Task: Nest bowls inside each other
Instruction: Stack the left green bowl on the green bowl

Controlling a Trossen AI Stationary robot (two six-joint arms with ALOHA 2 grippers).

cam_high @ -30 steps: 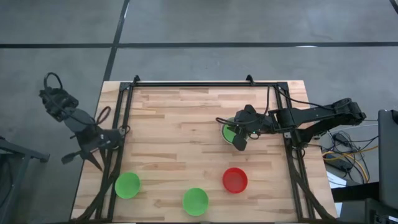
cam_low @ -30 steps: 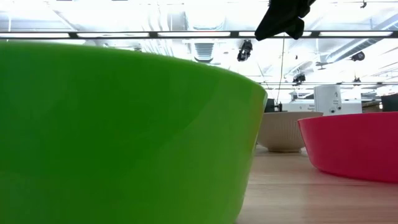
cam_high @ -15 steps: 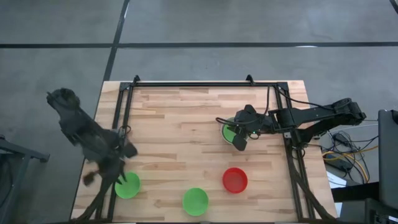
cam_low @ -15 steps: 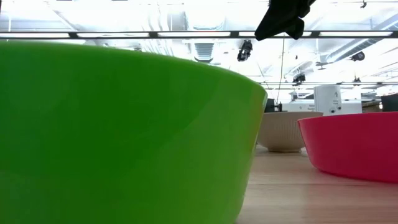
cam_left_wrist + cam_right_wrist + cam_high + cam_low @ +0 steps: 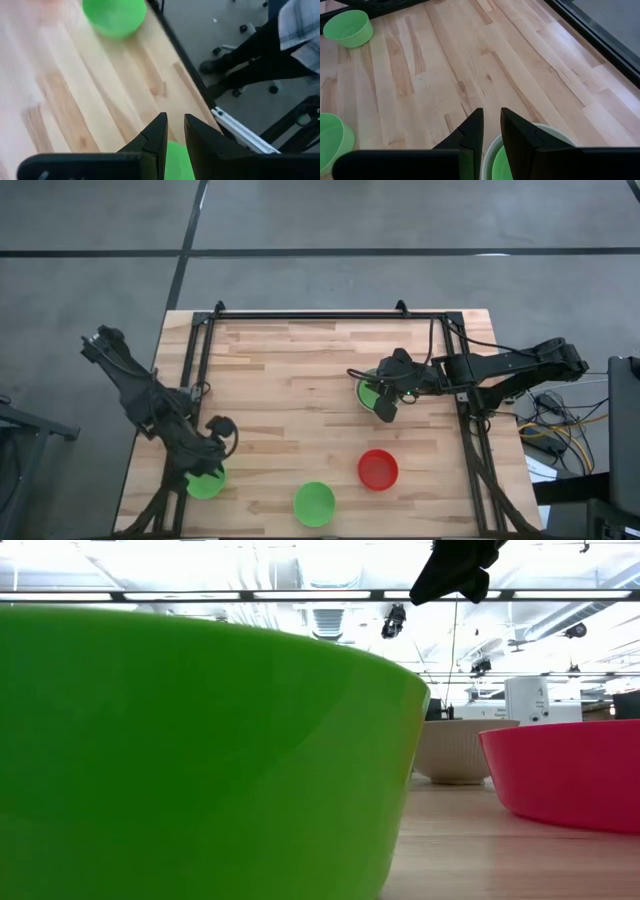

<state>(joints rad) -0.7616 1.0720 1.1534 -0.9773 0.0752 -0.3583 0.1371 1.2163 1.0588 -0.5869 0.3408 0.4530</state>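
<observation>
From above, the left gripper hung over a green bowl at the wooden table's near-left corner, fingers narrowly parted and empty. The right gripper hung empty above a pale bowl holding a green one. Another green bowl and a red bowl sat apart.

At table height, a green bowl filled the foreground, with the red bowl and the pale bowl behind.
</observation>
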